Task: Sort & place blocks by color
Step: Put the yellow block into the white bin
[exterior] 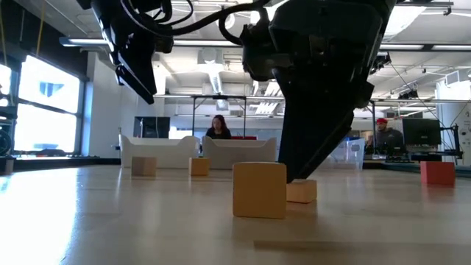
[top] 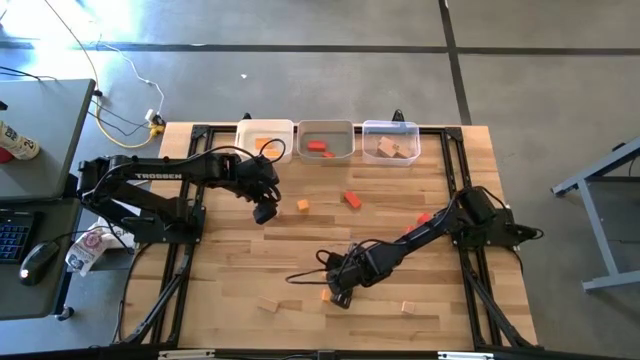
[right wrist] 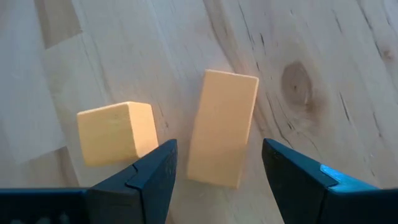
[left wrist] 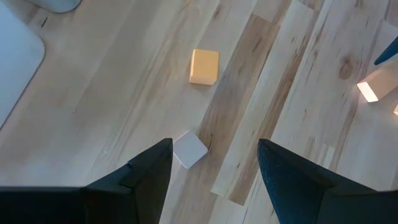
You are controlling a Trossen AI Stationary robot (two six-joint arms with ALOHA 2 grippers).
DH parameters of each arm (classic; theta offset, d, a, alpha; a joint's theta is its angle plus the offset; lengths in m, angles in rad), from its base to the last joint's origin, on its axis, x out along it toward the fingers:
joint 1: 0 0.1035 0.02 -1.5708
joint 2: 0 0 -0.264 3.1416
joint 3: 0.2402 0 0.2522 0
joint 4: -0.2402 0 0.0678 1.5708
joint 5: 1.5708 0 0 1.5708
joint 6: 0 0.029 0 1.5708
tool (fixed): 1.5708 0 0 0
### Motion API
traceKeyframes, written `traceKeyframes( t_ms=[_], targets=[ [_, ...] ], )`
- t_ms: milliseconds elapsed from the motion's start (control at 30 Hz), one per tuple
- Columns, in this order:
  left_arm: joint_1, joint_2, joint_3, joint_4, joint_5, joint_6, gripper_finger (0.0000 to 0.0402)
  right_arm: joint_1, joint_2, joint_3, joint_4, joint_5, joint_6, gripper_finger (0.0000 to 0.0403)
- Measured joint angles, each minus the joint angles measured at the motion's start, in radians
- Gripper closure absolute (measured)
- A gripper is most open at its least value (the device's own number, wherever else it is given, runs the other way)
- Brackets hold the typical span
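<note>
1. The right gripper (top: 338, 297) sits low in the centre of the high view, near the table's (top: 230, 270) front edge. Its fingers (right wrist: 155, 171) are apart, empty, straddling an orange bar (right wrist: 222, 127) lying flat on the wood.
2. Just beside that bar, at centre left of the right wrist view, lies an orange cube (right wrist: 117, 132), outside the fingers and not touching the bar.
3. In the low view the right gripper (exterior: 298, 175) comes down in the middle, its tip at the small block (exterior: 302, 191) behind a larger cube (exterior: 259, 189).
4. The left gripper (top: 264, 212) hangs left of centre in the high view, above the table, fingers (left wrist: 146, 171) apart and empty.
5. Below it lie a pale cube (left wrist: 189, 149) and, farther on, an orange cube (left wrist: 204, 66).
6. Other loose blocks in the high view: a red one (top: 352, 199) above centre, another red (top: 424, 217) by the right arm, pale ones lower left (top: 266, 304) and lower right (top: 408, 307).
7. Three bins stand along the top edge: the left bin (top: 266, 139) holds orange, the middle bin (top: 327, 140) red, the right bin (top: 390, 141) pale blocks.
</note>
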Motion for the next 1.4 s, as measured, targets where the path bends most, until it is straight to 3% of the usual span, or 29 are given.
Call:
traceKeyframes(
  t_ms=[333, 633, 900, 1067, 1400],
  targets=[
    [0.000, 0.000, 0.000, 0.003, 0.000, 0.008, 0.0179, 0.006, 0.048, 0.004, 0.007, -0.007, 0.003, 0.0188],
    [0.000, 0.000, 0.000, 0.002, 0.000, 0.008, 0.0179, 0.005, 0.050, 0.004, -0.027, 0.002, 0.044, 0.0306],
    [0.001, 0.000, 0.000, 0.002, 0.000, 0.034, 0.0179, -0.004, 0.051, 0.011, -0.044, 0.005, 0.045, 0.0306],
    [0.001, 0.000, 0.000, 0.001, 0.009, 0.062, 0.0179, -0.007, 0.061, 0.100, -0.177, 0.033, 0.011, 0.0306],
    [-0.011, 0.000, 0.000, 0.002, 0.020, 0.334, 0.0179, -0.051, 0.061, 0.243, -0.307, 0.133, -0.115, 0.0306]
  ],
)
